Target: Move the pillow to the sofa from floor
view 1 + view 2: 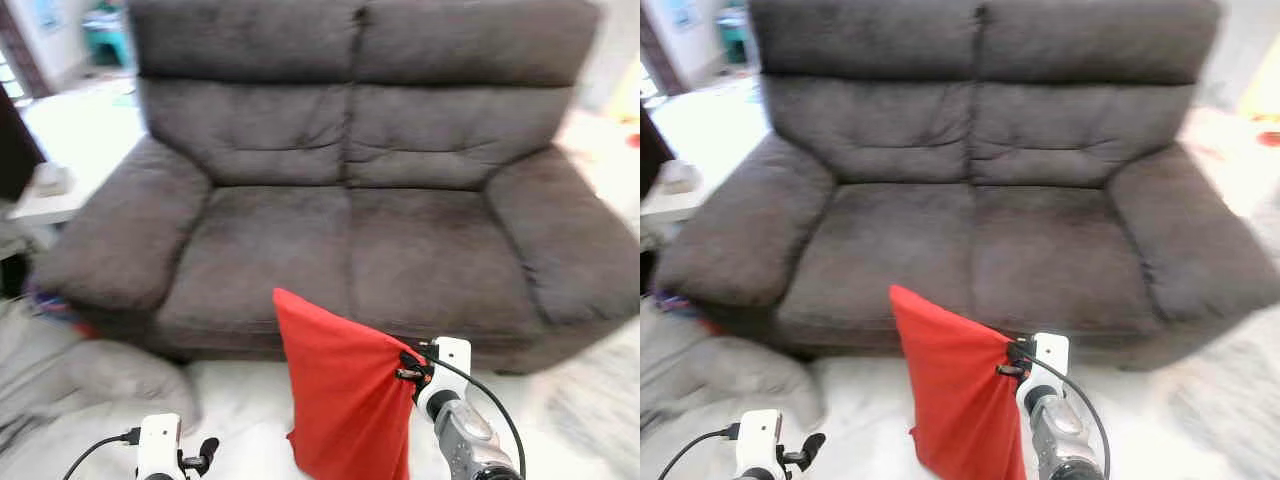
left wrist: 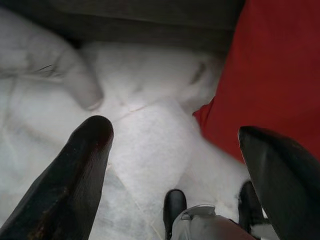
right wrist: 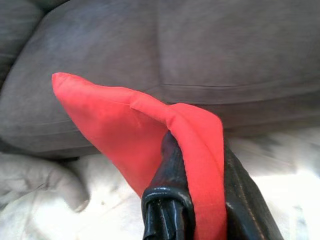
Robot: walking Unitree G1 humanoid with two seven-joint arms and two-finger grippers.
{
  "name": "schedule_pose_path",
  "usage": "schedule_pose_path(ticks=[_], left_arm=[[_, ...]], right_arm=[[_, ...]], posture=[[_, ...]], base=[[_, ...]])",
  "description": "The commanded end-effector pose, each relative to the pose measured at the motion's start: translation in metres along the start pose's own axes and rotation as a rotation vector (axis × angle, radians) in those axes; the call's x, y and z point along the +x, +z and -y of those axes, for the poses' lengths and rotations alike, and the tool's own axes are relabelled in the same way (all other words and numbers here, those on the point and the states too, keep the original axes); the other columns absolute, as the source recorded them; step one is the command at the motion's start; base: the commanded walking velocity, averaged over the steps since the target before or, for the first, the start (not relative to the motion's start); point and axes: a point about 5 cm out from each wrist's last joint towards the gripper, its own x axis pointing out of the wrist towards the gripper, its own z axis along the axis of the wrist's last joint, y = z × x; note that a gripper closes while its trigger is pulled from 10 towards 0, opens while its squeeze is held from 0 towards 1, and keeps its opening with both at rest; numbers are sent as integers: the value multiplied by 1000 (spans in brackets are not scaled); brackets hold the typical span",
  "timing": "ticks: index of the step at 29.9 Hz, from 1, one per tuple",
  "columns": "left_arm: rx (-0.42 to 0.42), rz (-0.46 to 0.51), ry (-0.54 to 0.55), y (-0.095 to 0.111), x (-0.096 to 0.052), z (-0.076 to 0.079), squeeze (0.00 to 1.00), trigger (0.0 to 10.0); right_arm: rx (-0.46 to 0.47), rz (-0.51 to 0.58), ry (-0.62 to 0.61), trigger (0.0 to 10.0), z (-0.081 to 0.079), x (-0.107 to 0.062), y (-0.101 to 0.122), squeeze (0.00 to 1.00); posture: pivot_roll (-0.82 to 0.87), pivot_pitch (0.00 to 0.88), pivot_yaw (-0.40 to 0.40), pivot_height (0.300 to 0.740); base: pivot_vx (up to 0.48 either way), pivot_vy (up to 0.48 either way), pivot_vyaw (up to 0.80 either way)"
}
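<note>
At the near left, the left end effector [image 2: 175, 170] hangs low over the white marble floor, its fingers spread and holding nothing. To its right, the red pillow [image 1: 340, 400] hangs upright just in front of the dark grey sofa [image 1: 350, 240], one edge pinched by the right end effector [image 3: 195, 170]. Best lift it above the seat cushion [image 1: 440, 260], carry it forward, then let go.

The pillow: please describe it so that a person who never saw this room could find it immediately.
Start at the wide dark grey sofa facing the robot. In front of its seat cushions, over the pale marble floor, the right gripper pinches one edge of the pillow, which hangs from it. It is the single bright red item there, flat and pointed at its upper corner.
</note>
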Motion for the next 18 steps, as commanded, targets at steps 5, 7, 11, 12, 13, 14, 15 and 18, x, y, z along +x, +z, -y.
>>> schedule_pose_path(ticks=[5, 7, 11, 12, 13, 14, 15, 18], left_arm=[[47, 5, -8, 6, 0, -10, 0, 10000], [205, -23, -103, 8, 1, -5, 0, 10000], [396, -19, -346, 17, 1, 6, 0, 10000], [396, -19, -346, 17, 1, 6, 0, 10000], [415, -18, -367, 18, 0, 7, 0, 10000], [473, -11, -419, 22, -1, 6, 0, 10000], [513, -9, -456, 25, -2, 6, 0, 10000], [738, -75, -624, 35, -5, 2, 0, 10000]], right_arm=[[-159, -56, 296, 10000, -22, 4, 7, 0], [-381, -176, 531, 10000, -33, -4, -11, 0], [-440, -295, 708, 10000, -32, -13, -20, 0], [-440, -295, 708, 10000, -32, -13, -20, 0], [-444, -299, 716, 10000, -32, -13, -20, 0], [-466, -322, 771, 10000, -33, -15, -20, 0], [-481, -342, 815, 10000, -33, -17, -21, 0], [-530, -410, 985, 10000, -35, -24, -20, 0]], posture=[[133, 105, 10, 740], [130, 106, 8, 740], [141, 107, 5, 740], [141, 107, 5, 740], [140, 106, 6, 740], [138, 106, 6, 740], [137, 106, 7, 740], [140, 99, 5, 740]], base=[[0, 0, 0], [0, 0, 0], [0, 0, 0], [0, 0, 0], [0, 0, 0], [0, 0, 0], [0, 0, 0], [0, 0, 0]])
